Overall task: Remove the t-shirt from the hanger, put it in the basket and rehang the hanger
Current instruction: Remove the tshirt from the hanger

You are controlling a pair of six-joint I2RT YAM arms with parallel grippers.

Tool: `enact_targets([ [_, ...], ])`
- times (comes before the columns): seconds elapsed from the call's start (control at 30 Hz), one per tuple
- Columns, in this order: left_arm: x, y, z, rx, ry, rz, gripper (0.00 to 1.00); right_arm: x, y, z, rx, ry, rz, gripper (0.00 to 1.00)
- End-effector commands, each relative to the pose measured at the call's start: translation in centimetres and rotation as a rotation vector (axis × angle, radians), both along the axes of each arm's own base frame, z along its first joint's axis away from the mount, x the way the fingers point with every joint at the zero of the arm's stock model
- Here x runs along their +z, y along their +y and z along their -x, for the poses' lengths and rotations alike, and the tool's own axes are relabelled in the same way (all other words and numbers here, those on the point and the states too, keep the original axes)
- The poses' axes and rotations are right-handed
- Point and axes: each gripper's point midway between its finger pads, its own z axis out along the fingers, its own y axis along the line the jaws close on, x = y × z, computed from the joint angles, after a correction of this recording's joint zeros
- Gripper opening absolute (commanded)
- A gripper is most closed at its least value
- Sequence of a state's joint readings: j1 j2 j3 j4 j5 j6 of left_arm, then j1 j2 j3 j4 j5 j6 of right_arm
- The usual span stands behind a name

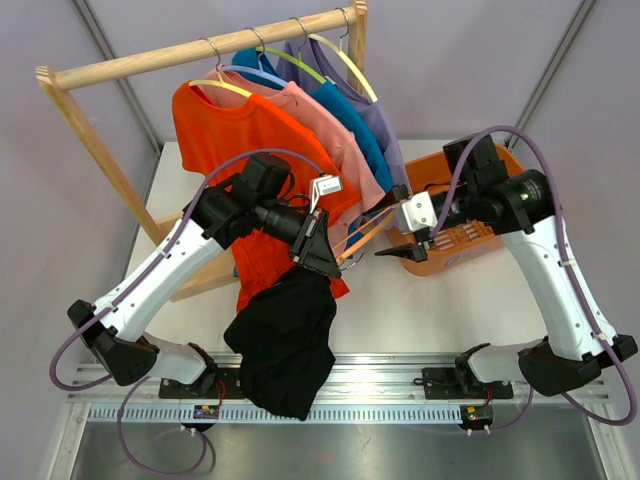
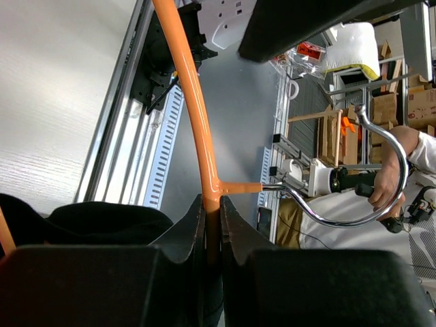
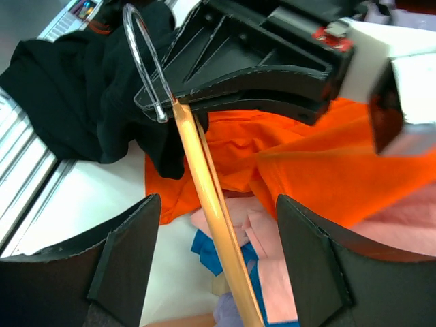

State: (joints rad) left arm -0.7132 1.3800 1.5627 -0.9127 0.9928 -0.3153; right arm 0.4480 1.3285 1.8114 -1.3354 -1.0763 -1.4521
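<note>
From where I stand the left gripper (image 2: 212, 238) is clenched tight on the neck of the orange hanger (image 3: 204, 177), just under its wire hook (image 3: 139, 61); the right gripper (image 3: 218, 252) is released, its jaws spread either side of the bare hanger arm and touching nothing that I can see; the black t-shirt (image 1: 285, 340) hangs bunched below the left gripper and drapes over the near edge of the table (image 1: 420, 320). I'd judge the hanger arm nearest the right gripper is already free of cloth; whether the far arm is inside the shirt I cannot tell. To finish well, the right should hold the hanger steady while the left lets go of it and takes a fold of black cloth and draws it down and away along the hanger arm, not across it, so the collar does not catch on the tip. Room is tight behind: the orange t-shirt (image 1: 230, 130) on the wooden rack (image 1: 200, 55) hangs just behind the left gripper, and the orange basket (image 1: 455, 245) sits just beside the right; the open room lies over the white table toward its near edge, between the two arms.
</note>
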Motion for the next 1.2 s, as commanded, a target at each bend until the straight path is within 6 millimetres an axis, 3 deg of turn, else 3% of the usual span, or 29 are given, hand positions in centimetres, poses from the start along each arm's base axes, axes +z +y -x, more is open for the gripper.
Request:
enact_targets([
  [0.0,3.5,-0.2,1.1,-0.074,-0.07,0.119,0.0,-4.4,-0.6,1.5,0.005,0.114,0.178,0.75],
  [0.17,4.2,-0.3,1.3,-0.074,-0.071,0.146,0.0,-6.2,1.1,2.4,0.075,0.099,0.242,0.68],
  [0.27,4.5,-0.6,1.0,-0.066,-0.082,0.161,0.0,-6.7,1.8,2.0,0.057,0.081,0.248,0.38],
  [0.3,4.5,-0.6,0.9,-0.06,-0.085,0.16,0.0,-6.7,2.0,1.8,0.051,0.077,0.242,0.23],
  [0.4,4.8,-0.6,-0.1,0.003,-0.13,0.137,0.02,-5.8,2.1,1.1,0.017,0.061,0.232,0.06],
  [0.47,4.5,-0.3,-1.6,0.092,-0.18,0.083,0.08,-5.7,1.9,0.7,-0.026,0.067,0.24,0.0],
  [0.57,5.2,0.6,-3.9,0.238,-0.279,0.037,0.21,-6.0,1.4,0.0,-0.115,0.086,0.259,0.0],
  [0.63,5.8,1.6,-5.1,0.33,-0.346,0.019,0.35,-6.3,0.7,0.0,-0.172,0.131,0.279,0.0],
  [0.7,6.2,2.3,-5.7,0.387,-0.388,0.011,0.5,-6.6,0.3,0.1,-0.214,0.17,0.299,0.0],
  [0.83,6.7,4.2,-6.3,0.488,-0.462,-0.012,0.64,-6.9,-0.3,0.2,-0.333,0.323,0.304,0.0],
  [1.1,2.2,7.2,-6.6,0.651,-0.417,-0.142,0.69,-5.7,-1.1,-3.0,-0.574,0.595,0.188,0.0],
  [1.17,2.1,7.5,-6.7,0.693,-0.396,-0.126,0.7,-5.6,-1.1,-3.4,-0.601,0.644,0.18,0.0],
])
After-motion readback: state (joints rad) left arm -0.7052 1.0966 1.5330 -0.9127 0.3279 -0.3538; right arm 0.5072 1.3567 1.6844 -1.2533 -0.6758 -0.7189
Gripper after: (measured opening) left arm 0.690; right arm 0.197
